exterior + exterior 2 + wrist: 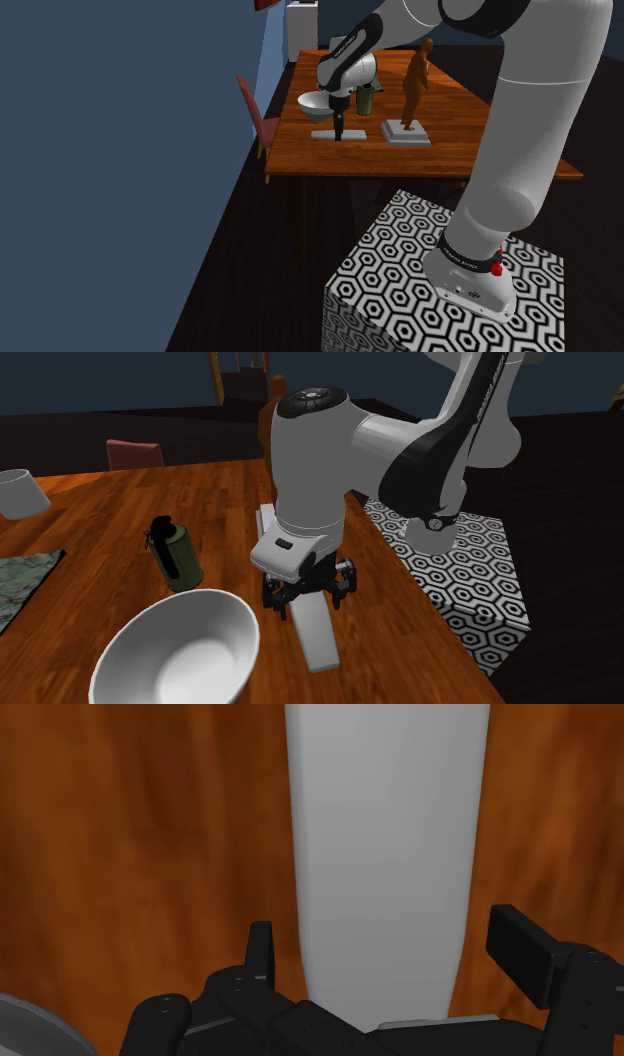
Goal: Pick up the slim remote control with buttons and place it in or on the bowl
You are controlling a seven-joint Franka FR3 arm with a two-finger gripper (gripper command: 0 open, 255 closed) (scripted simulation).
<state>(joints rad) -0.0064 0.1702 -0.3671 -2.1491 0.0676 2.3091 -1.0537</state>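
A: Shoulder view, where lies the grey remote [355,133]?
B: Flat on the table [300,160], under the hand [339,135], near the bowl [315,104].
A: Second exterior view?
B: Hand low over it.
A: Wrist view?
B: Fingers [525,949] stand apart, remote between them, not held.

The wooden table [440,160] carries 1 white bowl [316,104], 1 grey remote [318,634], 1 green canister [177,560] and 1 brown figurine [415,80].

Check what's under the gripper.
The grey remote lies flat on the wooden table right under the gripper, between its open fingers, which do not touch it. The gripper's body covers the remote's near end; no buttons show.
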